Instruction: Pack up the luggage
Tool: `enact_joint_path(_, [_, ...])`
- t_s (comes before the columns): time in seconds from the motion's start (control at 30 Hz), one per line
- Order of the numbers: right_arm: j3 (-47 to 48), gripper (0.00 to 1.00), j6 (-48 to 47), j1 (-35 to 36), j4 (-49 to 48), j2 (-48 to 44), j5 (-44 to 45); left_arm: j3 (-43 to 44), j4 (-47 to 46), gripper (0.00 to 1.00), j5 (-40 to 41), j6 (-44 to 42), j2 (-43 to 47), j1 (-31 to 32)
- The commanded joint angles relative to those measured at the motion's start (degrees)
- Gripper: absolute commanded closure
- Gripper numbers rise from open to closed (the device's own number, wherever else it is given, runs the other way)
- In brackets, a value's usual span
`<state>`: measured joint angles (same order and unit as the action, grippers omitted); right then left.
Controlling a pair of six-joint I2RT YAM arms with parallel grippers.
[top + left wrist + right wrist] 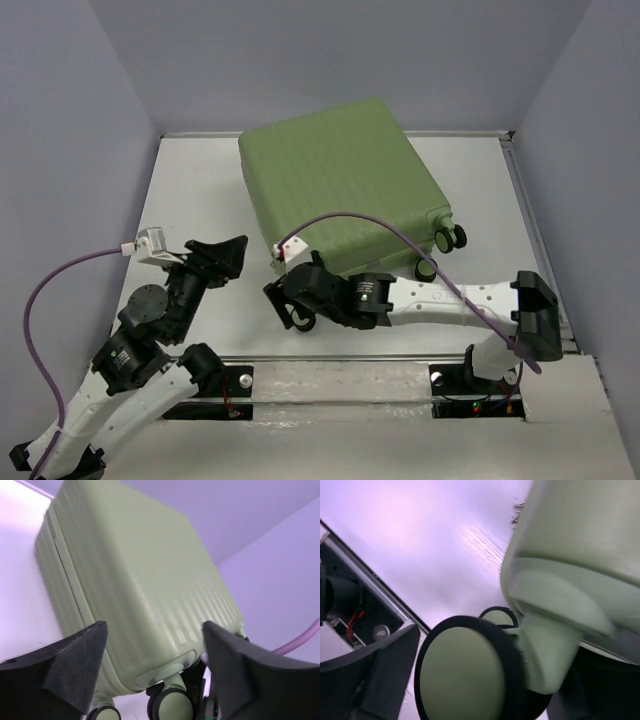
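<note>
Straddling a near wheel (465, 675) with jaws spread and empty, the right gripper (287, 300) could snag it and drag the closed luggage (345, 185), lying flat at the table's (200, 190) far centre, while the left gripper (232, 262) gapes empty nearby.

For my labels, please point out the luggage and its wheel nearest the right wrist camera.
luggage (340, 180): top view, middle of the ribbed shell.
wheel (465, 677): right wrist view, its green hub.
</note>
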<state>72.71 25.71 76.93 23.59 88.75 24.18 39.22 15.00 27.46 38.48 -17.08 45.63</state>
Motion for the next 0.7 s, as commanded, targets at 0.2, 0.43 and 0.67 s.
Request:
enact_joint_path(0.2, [12.6,0.00,-7.4,2.5,0.2,-3.0,-1.6,14.6,11.3,0.01,0.9,-1.5,0.8,-0.1])
enact_joint_path(0.43, [2.9,0.00,-7.8,2.5,6.3,-23.8,1.4,20.2,8.5,0.01,-9.9,-4.5,1.4,-0.1])
enact_joint_path(0.67, [-10.1,0.00,-5.9,2.5,-0.2,-48.5,13.7,18.4,6.4,0.01,-11.4,-6.4,5.9,-0.1])
